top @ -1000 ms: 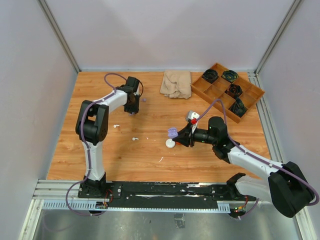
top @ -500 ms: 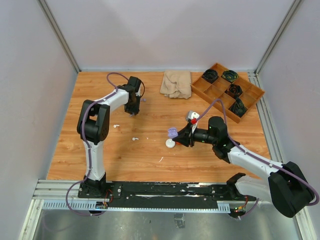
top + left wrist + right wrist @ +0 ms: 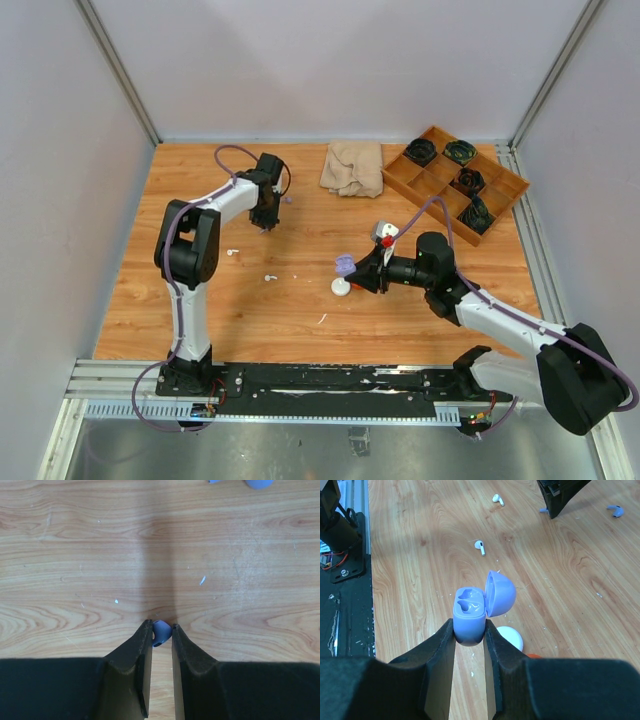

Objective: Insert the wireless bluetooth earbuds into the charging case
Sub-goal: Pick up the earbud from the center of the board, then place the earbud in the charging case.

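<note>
Pale purple plastic is pinched between the tips of the left gripper (image 3: pixel 161 625). A purple earbud (image 3: pixel 160 633) is clamped there, low over the wooden table (image 3: pixel 150 555), a little left of the middle of the scene. It cannot be told for certain from the wrist view whether the bud touches the boards. A second purple earbud (image 3: pixel 288 199) is seen lying loose just to the right of that gripper, apart from it. Two white earbuds (image 3: pixel 231 252) (image 3: pixel 269 277) are scattered nearer, well apart from each other.

Near the middle of the table, the right gripper (image 3: pixel 469 630) is clenched on the base of a purple charging case (image 3: pixel 469 611). The case is held with its lid (image 3: pixel 501 593) hinged open, and two moulded hollows are exposed, facing upward. A white round case (image 3: pixel 511 638) rests on the table just beside the held one. At the far edge a beige cloth (image 3: pixel 352 167) is bunched, and to its right a wooden tray (image 3: pixel 497 197) is set, with dark items in several of its compartments.
</note>
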Available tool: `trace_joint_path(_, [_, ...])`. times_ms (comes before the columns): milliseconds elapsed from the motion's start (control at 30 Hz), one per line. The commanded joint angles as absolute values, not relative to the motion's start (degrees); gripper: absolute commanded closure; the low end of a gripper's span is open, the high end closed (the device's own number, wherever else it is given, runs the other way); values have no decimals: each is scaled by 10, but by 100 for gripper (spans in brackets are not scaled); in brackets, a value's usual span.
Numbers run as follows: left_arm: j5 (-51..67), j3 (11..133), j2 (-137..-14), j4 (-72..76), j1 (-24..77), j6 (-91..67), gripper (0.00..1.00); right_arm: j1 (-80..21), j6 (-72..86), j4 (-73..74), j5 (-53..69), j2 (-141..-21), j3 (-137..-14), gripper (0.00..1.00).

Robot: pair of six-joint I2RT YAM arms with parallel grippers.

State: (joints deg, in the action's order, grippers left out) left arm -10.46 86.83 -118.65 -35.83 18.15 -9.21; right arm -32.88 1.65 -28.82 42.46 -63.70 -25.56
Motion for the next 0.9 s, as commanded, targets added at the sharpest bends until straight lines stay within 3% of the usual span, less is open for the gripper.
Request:
trace_joint_path(0, [-90,828,-1162,-338,183,-101,83,-336,12,-297,436,-629,-270,99])
trace_joint_path(400, [-37,675,-985,-184,201,-200,85,-342,6,-324,395,-611,-252,99])
trace_joint_path(867, [-13,511,-742,-20,294,-308,85,-348,-33,-455,366,-599,-204,99])
